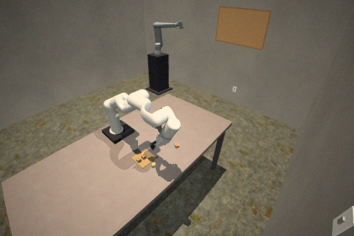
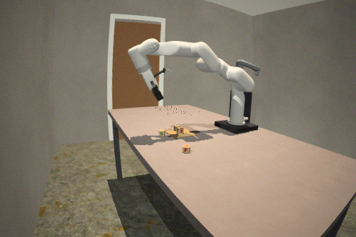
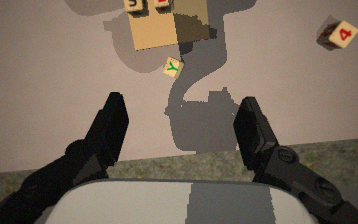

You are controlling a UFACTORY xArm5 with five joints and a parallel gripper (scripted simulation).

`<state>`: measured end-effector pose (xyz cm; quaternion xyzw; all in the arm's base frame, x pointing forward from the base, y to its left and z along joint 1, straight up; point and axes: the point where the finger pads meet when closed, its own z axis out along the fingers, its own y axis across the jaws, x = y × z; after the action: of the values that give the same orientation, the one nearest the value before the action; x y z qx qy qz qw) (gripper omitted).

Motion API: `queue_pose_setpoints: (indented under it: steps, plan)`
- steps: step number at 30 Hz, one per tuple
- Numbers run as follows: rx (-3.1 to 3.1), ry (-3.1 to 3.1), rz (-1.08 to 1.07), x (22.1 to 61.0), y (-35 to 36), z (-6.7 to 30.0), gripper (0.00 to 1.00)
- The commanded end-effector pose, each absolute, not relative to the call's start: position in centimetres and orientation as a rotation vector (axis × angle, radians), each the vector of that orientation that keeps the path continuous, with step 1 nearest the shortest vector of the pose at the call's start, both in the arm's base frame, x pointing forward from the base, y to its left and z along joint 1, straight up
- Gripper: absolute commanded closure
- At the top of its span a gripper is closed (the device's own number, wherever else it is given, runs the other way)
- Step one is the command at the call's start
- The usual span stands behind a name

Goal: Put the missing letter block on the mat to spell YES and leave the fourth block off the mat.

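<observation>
Tool spread wide above the worktop, the Y block lying off the mat

The tool [image 1: 153, 145] [image 2: 157, 94] [image 3: 182, 108] hangs well above the worktop [image 1: 77, 179] [image 2: 275, 154] [image 3: 45, 75], its fingers apart with nothing between them. The Y block [image 1: 153, 164] [image 2: 162, 133] [image 3: 172, 67] sits on the worktop just beyond the edge of the mat [image 1: 143, 165] [image 2: 186, 135] [image 3: 155, 35], its green letter on top. On the mat stand the S block [image 1: 139, 160] [image 3: 134, 5] and, beside it, a red-lettered block [image 1: 144, 156] [image 2: 181, 130] [image 3: 162, 4], probably the E, though the wrist view cuts it off. A block with a red 4 [image 1: 177, 145] [image 2: 186, 149] [image 3: 341, 35] lies well apart from the mat.
</observation>
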<state>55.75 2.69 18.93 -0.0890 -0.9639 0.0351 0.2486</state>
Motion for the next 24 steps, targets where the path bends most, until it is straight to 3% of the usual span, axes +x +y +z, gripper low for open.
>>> queue_pose_setpoints:
  steps: [1,24]
  plan:
    - [-0.243,-2.628,0.095,55.82,2.68,19.01,0.00]
    - [-0.243,-2.628,0.095,55.50,2.63,18.54,0.00]
